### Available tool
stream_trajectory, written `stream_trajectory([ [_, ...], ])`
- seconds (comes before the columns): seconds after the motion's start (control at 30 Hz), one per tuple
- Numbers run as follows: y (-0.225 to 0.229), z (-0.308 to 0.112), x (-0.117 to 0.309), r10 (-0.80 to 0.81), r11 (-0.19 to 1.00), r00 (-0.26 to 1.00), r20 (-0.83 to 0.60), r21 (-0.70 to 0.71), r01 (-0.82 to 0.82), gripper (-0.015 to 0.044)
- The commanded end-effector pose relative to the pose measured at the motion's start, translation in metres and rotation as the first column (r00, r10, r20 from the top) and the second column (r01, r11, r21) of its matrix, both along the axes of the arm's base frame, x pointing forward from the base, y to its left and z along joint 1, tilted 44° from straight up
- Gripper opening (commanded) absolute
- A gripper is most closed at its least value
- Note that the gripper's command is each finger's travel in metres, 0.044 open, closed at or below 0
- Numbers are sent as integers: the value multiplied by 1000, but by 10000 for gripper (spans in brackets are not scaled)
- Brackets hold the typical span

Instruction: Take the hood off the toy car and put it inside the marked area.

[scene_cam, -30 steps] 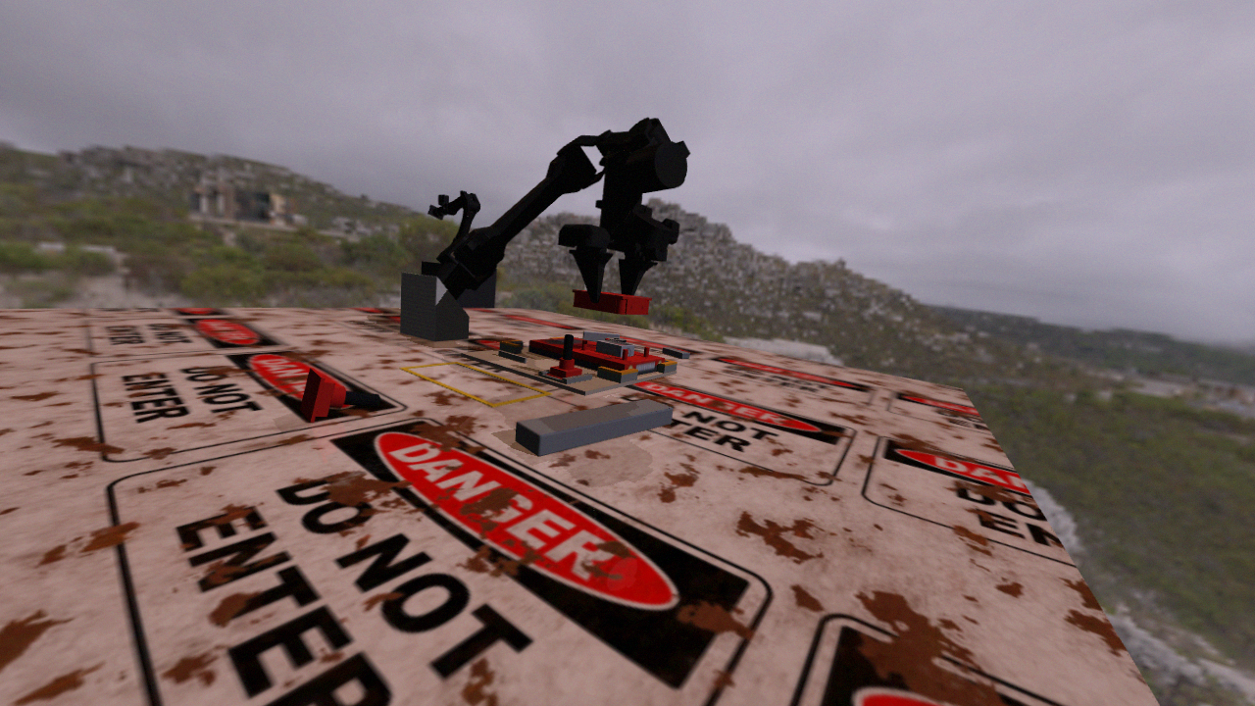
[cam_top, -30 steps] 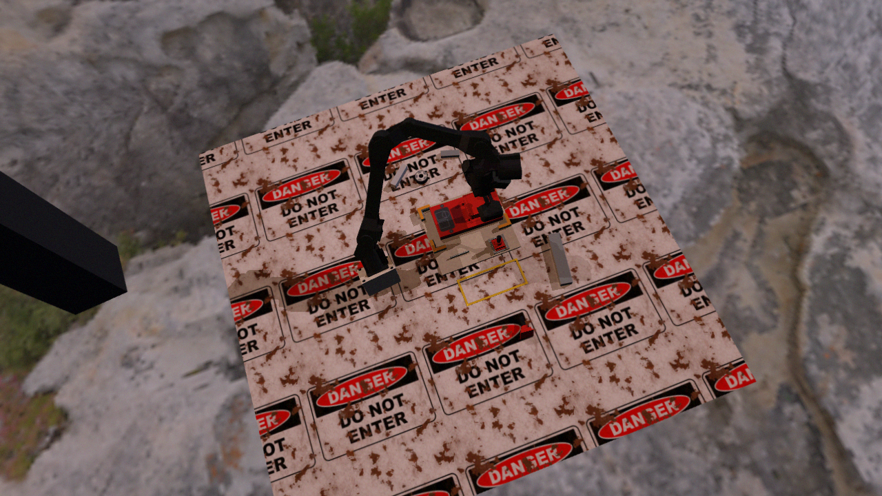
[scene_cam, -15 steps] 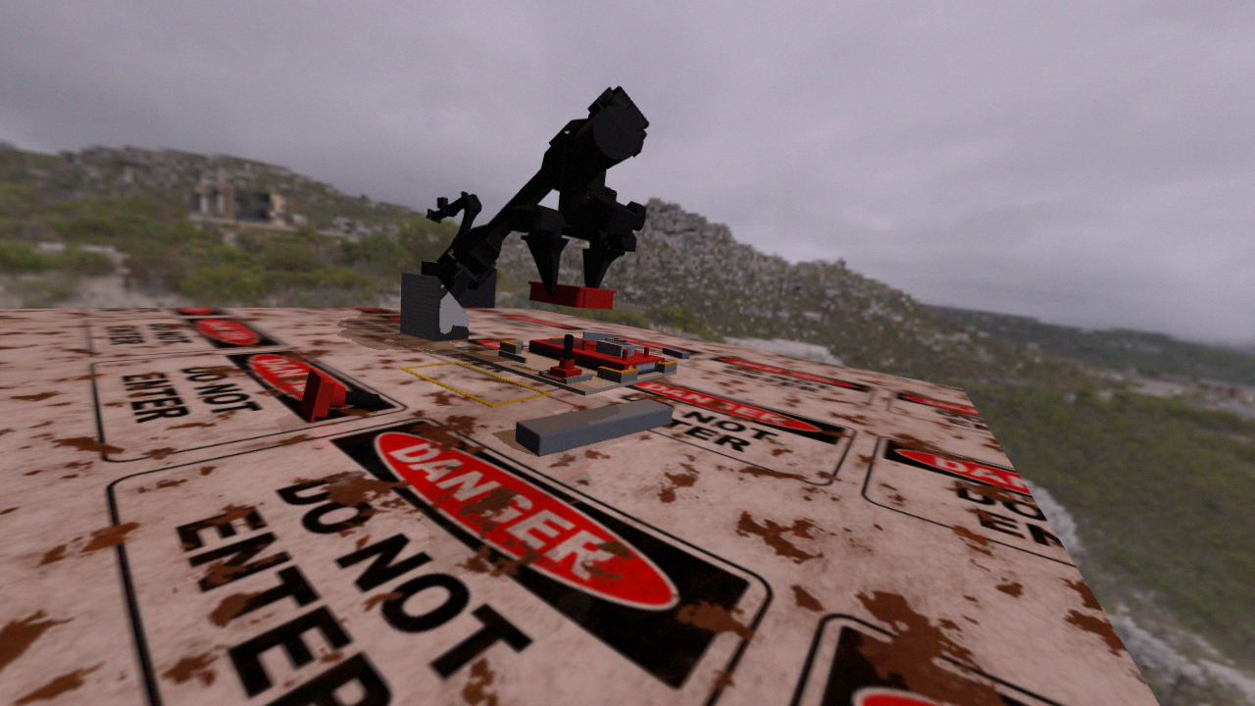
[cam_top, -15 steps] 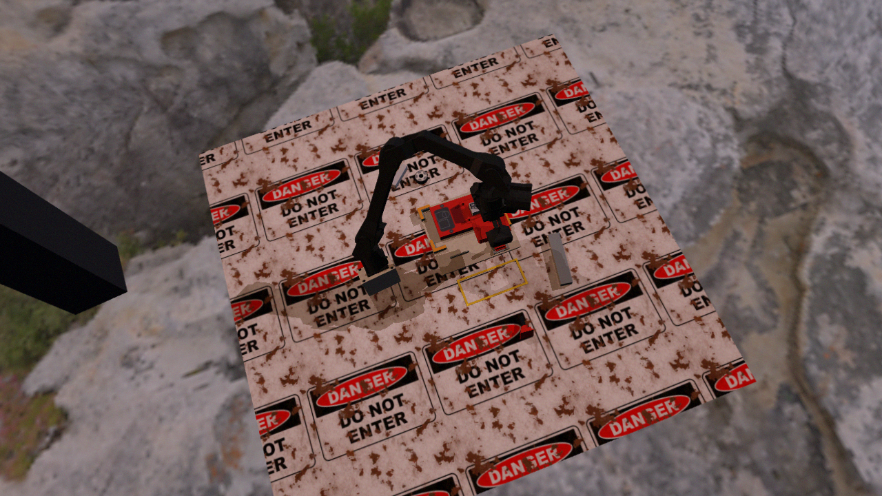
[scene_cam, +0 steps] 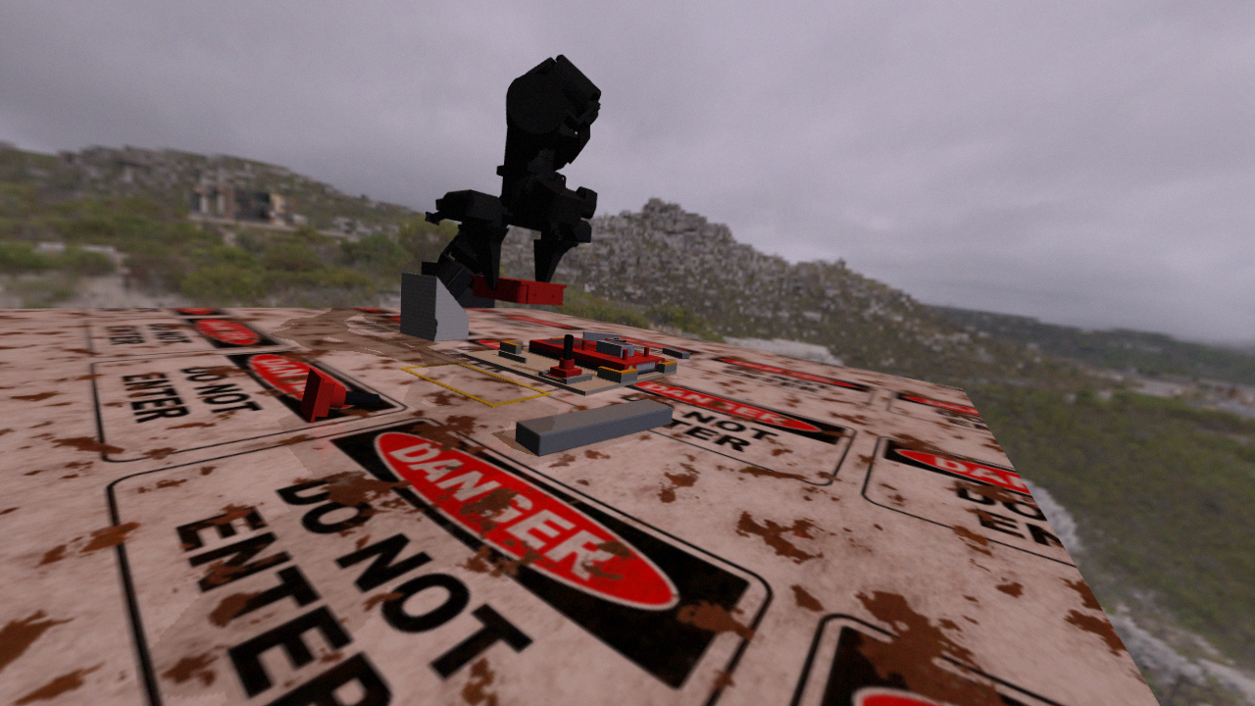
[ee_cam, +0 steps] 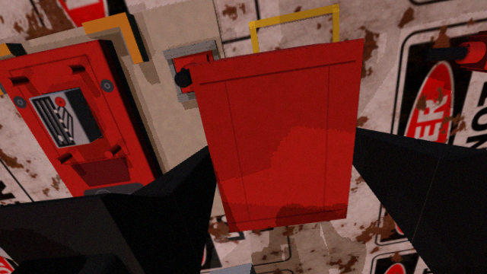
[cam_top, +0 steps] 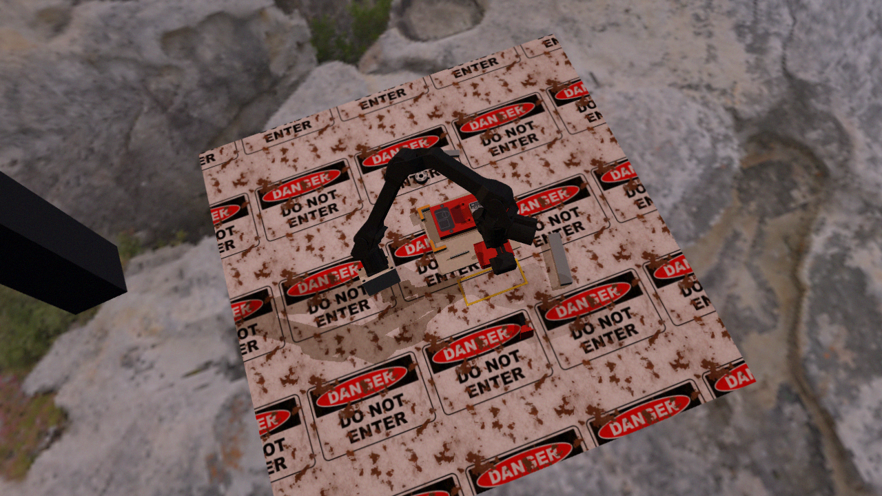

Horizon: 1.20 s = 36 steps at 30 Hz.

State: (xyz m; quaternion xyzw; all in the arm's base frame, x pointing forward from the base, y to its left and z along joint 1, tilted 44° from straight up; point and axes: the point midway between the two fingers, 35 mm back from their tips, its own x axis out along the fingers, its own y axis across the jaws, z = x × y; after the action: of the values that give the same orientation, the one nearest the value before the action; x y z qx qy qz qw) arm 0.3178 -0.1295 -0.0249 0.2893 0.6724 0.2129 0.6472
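Hood (cam_top: 487, 253) (scene_cam: 527, 290) (ee_cam: 279, 141) in the air, gripper (cam_top: 502, 257) (scene_cam: 518, 282) (ee_cam: 277, 143) clamped on its two long sides; in the exterior view it hangs above the table (cam_top: 493, 431) (scene_cam: 789, 562), off the car (cam_top: 453, 215) (scene_cam: 596, 353) (ee_cam: 125, 152), yellow outline (cam_top: 496, 295) (scene_cam: 493, 404) (ee_cam: 293, 16) not reached. Looks light, stiff, boxy, probably smooth, so may slip if knocked. Mid-length on the long sides seems the right hold, keep it level. Top view is poor, arm covers part, so height over the outline is hard to judge

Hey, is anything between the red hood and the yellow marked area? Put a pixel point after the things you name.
Only one upright peg (scene_cam: 569, 345) (ee_cam: 183, 78), on the board (cam_top: 446, 263) (ee_cam: 163, 110); it's below the raised hood (cam_top: 486, 253) (scene_cam: 530, 291) (ee_cam: 281, 133), so probably only a low path would hit it.
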Motion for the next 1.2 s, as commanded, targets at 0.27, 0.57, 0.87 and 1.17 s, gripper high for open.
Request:
stream_trajectory([
  [0.27, -30, -32, -24, 15, 1000, 1000, 7, 9, -15, 0],
  [0.57, -28, -35, -24, 15, 1000, 1000, 7, 9, -15, 0],
  [0.87, -24, -39, -23, 15, 1000, 1000, 7, 9, -15, 0],
  [1.17, -21, -44, -23, 15, 1000, 1000, 7, 9, -15, 0],
])
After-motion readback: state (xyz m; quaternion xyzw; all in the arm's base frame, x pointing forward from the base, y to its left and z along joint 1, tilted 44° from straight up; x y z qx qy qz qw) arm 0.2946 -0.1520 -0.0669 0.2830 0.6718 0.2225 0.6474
